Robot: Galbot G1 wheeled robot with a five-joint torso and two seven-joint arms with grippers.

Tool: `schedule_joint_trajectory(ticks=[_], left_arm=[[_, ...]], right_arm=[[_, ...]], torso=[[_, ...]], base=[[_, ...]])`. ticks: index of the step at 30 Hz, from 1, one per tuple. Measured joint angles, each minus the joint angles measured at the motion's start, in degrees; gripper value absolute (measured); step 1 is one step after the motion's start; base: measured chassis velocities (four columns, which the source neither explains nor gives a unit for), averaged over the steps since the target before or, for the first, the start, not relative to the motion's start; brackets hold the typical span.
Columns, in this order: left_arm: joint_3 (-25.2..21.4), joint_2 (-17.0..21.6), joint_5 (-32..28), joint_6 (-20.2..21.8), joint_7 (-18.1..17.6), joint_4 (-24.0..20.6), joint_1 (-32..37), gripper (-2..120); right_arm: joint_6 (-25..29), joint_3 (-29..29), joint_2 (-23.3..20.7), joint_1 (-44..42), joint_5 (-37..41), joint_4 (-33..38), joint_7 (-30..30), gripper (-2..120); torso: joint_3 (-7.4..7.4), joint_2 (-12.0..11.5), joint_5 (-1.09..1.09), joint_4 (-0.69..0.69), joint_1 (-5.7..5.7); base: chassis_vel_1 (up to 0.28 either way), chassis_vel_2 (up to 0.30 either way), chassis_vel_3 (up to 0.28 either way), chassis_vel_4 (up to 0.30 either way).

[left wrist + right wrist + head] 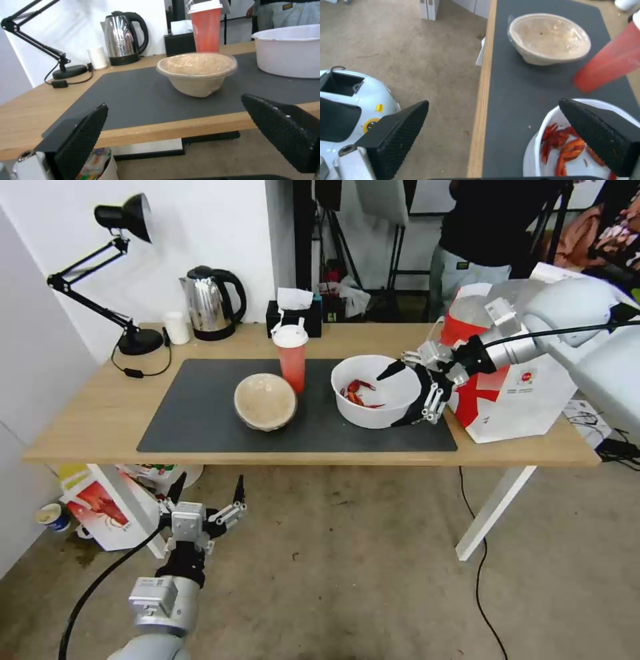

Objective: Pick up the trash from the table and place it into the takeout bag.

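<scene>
On the table (87, 407), the trash stands on a dark mat (193, 407): a beige paper bowl (265, 401), a red cup with a white lid (292, 363), and a white plastic bowl (373, 393) holding red crayfish shells (357, 392). My right gripper (400, 397) is open at the white bowl's right rim, one finger over the inside and one outside the wall. The right wrist view shows the shells (566, 150) under one finger. The takeout bag (533, 407) stands upright just right of the bowl. My left gripper (207, 493) is held open just in front of the table's front edge, facing the beige bowl (197, 70).
A steel kettle (210, 303), black desk lamp (127, 267), small white cup (177, 328) and black tissue box (293, 317) line the table's back. A crayfish-printed carton (100, 507) sits on the floor under the left end. Cables trail on the floor at the right.
</scene>
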Motion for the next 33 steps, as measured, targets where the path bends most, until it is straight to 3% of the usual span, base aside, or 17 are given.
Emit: schedule_joint_trajectory(ticks=[20, 33], left_arm=[[0.00, 0.00, 0.00, 0.00, 0.00, 0.00, 0.00, 100], [0.00, 0.00, 0.00, 0.00, 0.00, 0.00, 0.00, 100]], right_arm=[[-0.76, -0.93, -1.48, -0.40, 1.64, -2.42, 0.40, 100], [-1.38, -5.14, -1.80, 1.70, 2.68, -6.35, 2.42, 100]], torso=[[0.00, 0.01, 0.00, -0.01, 0.00], [0.00, 0.01, 0.01, 0.00, 0.00]], base=[[0.000, 0.000, 0.000, 0.000], [0.000, 0.000, 0.000, 0.000]])
